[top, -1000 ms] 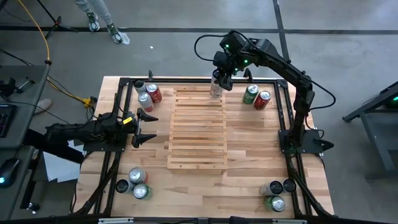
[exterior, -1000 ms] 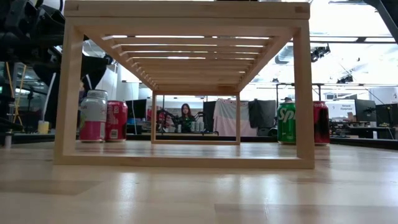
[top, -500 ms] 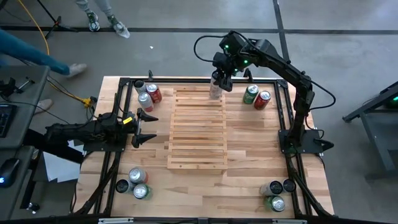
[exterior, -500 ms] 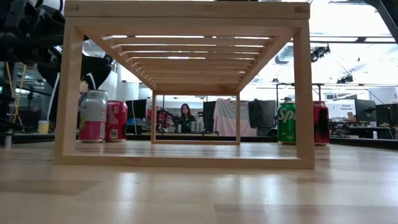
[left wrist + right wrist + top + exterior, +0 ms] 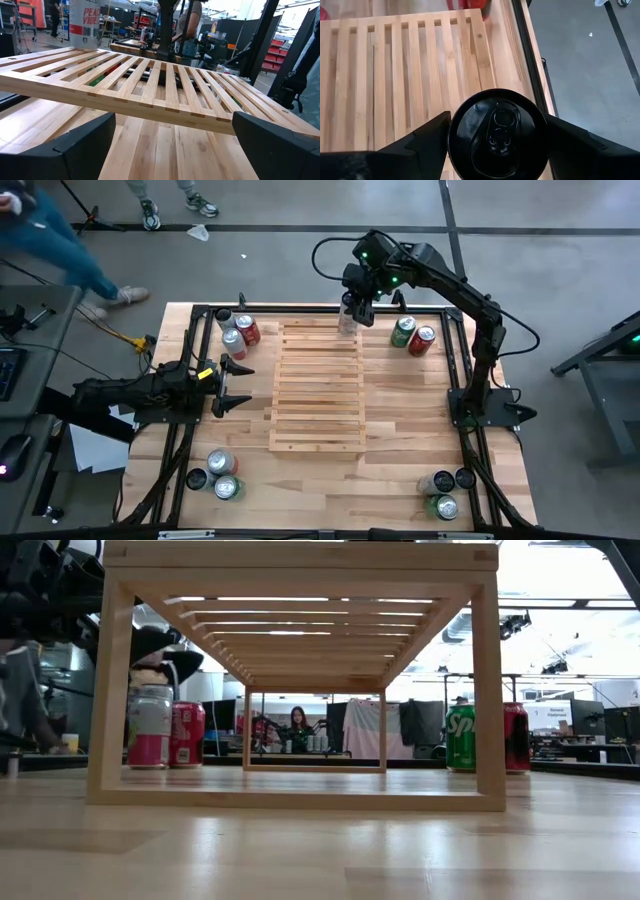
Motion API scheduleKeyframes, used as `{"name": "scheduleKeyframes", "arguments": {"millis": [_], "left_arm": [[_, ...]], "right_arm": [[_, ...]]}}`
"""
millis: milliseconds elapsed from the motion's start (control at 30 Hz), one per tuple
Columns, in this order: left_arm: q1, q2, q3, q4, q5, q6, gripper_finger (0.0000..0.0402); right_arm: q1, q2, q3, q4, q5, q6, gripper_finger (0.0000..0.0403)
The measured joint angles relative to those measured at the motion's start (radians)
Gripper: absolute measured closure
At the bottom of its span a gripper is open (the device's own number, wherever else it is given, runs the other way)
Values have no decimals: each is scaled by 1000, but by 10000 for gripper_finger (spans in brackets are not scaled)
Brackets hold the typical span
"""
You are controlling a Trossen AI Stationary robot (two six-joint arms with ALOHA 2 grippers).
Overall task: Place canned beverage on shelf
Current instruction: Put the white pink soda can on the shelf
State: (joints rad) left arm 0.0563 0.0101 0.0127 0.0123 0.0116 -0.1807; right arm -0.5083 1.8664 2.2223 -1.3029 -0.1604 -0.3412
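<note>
Meanwhile nothing on my table has moved in the last second. At left, my left gripper (image 5: 240, 385) waits with fingers wide, empty. Right of it, my right gripper (image 5: 350, 315) still clasps the can (image 5: 348, 323), upright at the shelf (image 5: 318, 395) top's far edge; release comes next, I judge.

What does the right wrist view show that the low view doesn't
Only the right wrist view shows the can with its black pull-tab top, gripped between the right gripper fingers above a corner of the slats. Only the low view shows the shelf's legs and underside, a pink can, red can, green can, and the room behind. Both show the shelf of pale wooden slats.
</note>
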Motion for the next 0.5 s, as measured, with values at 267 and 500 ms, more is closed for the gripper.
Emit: {"name": "scheduleKeyframes", "arguments": {"millis": [267,500], "left_arm": [[0,0,0,0,0,0,9],[0,0,0,0,0,0,9]], "right_arm": [[0,0,0,0,-7,-8,127],[0,-4,3,5,-8,-7,80]]}}
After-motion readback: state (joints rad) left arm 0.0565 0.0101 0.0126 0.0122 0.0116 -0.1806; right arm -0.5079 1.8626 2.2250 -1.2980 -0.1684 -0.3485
